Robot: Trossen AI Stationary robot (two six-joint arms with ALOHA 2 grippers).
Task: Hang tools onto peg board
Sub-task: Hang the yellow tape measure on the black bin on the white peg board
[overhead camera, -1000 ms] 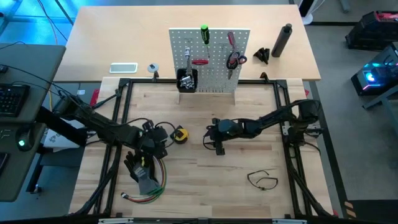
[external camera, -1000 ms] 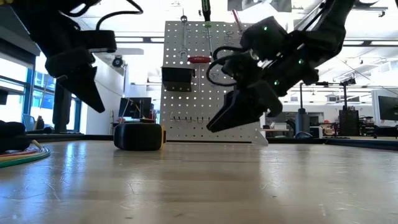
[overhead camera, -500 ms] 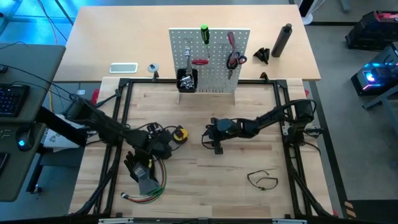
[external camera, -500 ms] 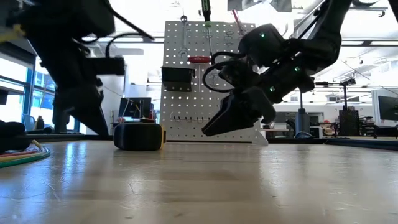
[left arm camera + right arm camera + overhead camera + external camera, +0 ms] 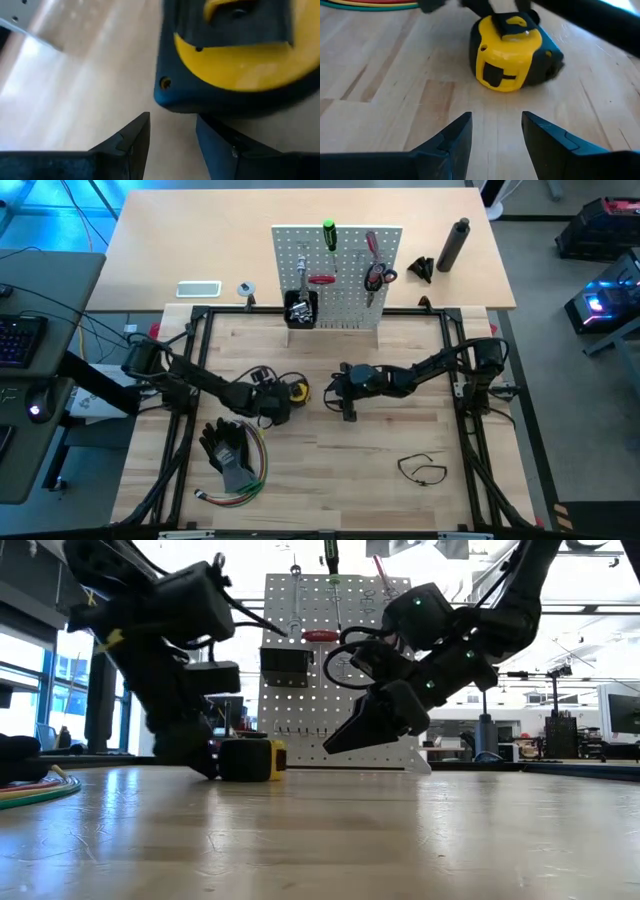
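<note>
A yellow tape measure (image 5: 297, 389) with a dark case lies on the wooden table (image 5: 380, 450), left of the middle. My left gripper (image 5: 172, 125) stands open and low at its left side, fingertips right at the case. From the right, my right gripper (image 5: 496, 122) points at the tape measure (image 5: 510, 52); it is open and hovers above the table with a gap between. The white peg board (image 5: 345, 300) stands upright at the far edge, with a green screwdriver (image 5: 328, 232), red-handled tools (image 5: 375, 275) and a black bin (image 5: 300, 308) on it. My left gripper touches the tape measure's dark case at its lower edge (image 5: 202, 114) with the tip of one finger; the other fingertip (image 5: 142, 125) stands free beside it. The fingers slant down from the table's left side. The tape measure rests on the table.
Black gloves (image 5: 228, 450) and a bundle of coloured wires (image 5: 245, 485) lie near the left front. At the right front lies a thin black loop (image 5: 422, 468). Behind the peg board, a second table holds a dark bottle (image 5: 455, 245) and a phone (image 5: 198, 289).
My left gripper has come down and gone toward the table's right edge, to the tape measure's left side. The tape measure has slid a little toward the right along the table.
</note>
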